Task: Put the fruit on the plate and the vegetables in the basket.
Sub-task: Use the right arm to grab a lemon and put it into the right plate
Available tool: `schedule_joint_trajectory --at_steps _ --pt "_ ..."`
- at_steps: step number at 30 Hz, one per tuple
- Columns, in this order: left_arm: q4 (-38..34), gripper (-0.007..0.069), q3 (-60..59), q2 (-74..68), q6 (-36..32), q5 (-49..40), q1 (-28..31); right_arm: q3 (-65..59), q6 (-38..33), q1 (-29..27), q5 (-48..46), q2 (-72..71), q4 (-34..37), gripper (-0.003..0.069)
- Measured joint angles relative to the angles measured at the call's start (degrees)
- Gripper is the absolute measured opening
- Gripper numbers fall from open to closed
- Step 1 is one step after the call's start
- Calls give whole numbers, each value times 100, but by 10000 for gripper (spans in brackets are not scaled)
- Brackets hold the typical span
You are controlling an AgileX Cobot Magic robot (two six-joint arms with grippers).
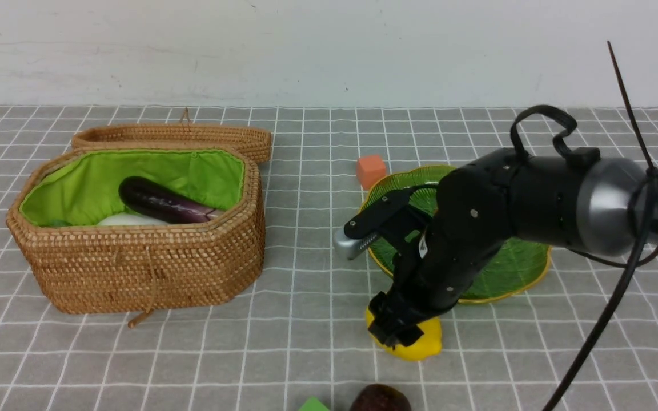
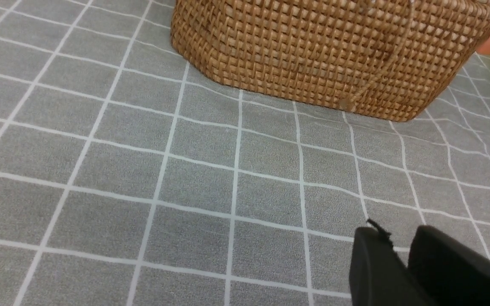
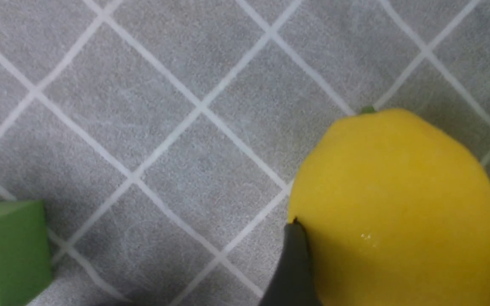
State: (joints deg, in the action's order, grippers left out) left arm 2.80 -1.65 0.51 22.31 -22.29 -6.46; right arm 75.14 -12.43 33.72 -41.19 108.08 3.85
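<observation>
The yellow lemon (image 1: 423,342) lies on the grey cloth just in front of the green glass plate (image 1: 512,268). My right gripper (image 1: 397,334) reaches down onto it. In the right wrist view its black fingers press both sides of the lemon (image 3: 398,191), and the gripper (image 3: 402,221) is shut on it. The dark maroon fruit (image 1: 380,398) sits at the near edge. The wicker basket (image 1: 135,257) holds the purple eggplant (image 1: 160,202) and the white oval vegetable (image 1: 126,220). The mango and carrot are hidden. My left gripper (image 2: 396,238) is partly open and empty, low over the cloth near the basket (image 2: 334,51).
A small orange cube (image 1: 371,170) sits behind the plate's left rim. A green block (image 1: 313,405) lies at the near edge, beside the maroon fruit, and shows in the right wrist view (image 3: 7,250). The basket's lid (image 1: 175,137) lies open behind it.
</observation>
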Motion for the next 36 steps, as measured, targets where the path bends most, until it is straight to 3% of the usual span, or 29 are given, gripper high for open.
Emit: schedule_joint_trajectory --at_steps 24,30,36 --pt "0 145 0 0 0 0 0 117 -87 -64 -440 -343 454 547" --pt "0 146 0 0 0 0 0 535 -14 -862 -590 -440 833 547" --pt "0 148 0 0 0 0 0 601 360 -1852 -52 -417 856 547"
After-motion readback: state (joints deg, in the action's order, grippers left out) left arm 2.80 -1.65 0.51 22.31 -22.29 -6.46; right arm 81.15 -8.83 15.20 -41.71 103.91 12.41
